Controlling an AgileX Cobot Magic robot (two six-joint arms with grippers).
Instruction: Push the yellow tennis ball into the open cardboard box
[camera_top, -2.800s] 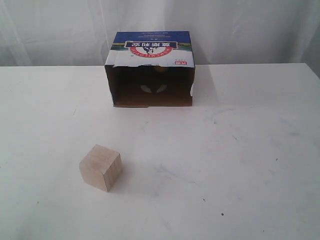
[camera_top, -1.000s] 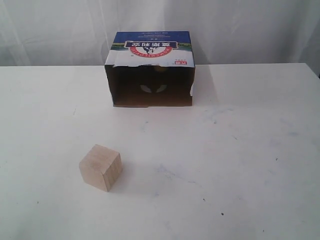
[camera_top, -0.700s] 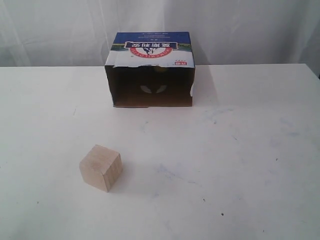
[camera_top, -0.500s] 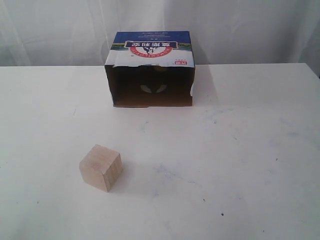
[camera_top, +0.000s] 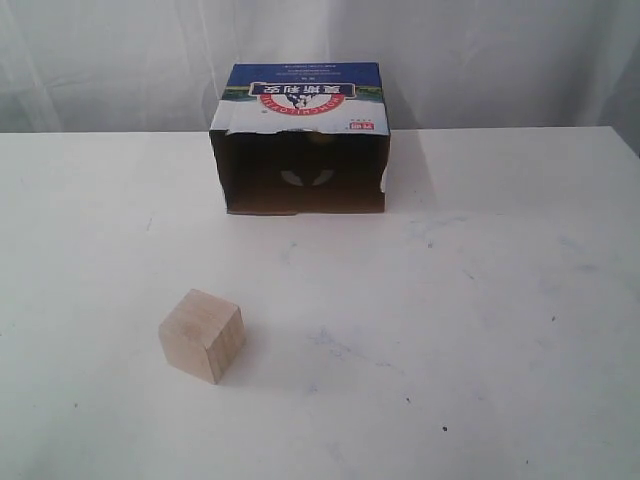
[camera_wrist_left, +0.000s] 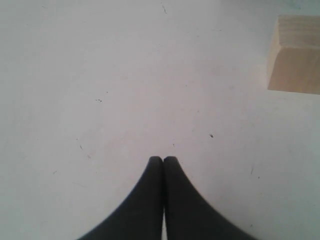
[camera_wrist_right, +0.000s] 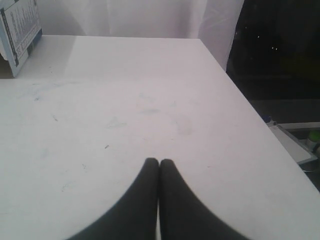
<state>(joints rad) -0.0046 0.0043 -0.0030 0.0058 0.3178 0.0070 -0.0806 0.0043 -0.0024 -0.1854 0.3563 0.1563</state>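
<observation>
The open cardboard box (camera_top: 300, 140) lies on its side at the back of the white table (camera_top: 480, 300), its dark mouth facing the front. No yellow tennis ball shows anywhere on the table. A dim yellowish spot just under the box's top edge is too faint to identify. Over bare tabletop, my left gripper (camera_wrist_left: 163, 159) is shut with nothing in it. My right gripper (camera_wrist_right: 159, 161) is also shut and empty, with a corner of the box (camera_wrist_right: 17, 32) far off to one side. Neither gripper appears in the exterior view.
A pale wooden cube (camera_top: 201, 335) sits at the front left of the table, and shows at the edge of the left wrist view (camera_wrist_left: 295, 55). The table's edge (camera_wrist_right: 250, 105) runs close to my right gripper, with dark floor beyond it.
</observation>
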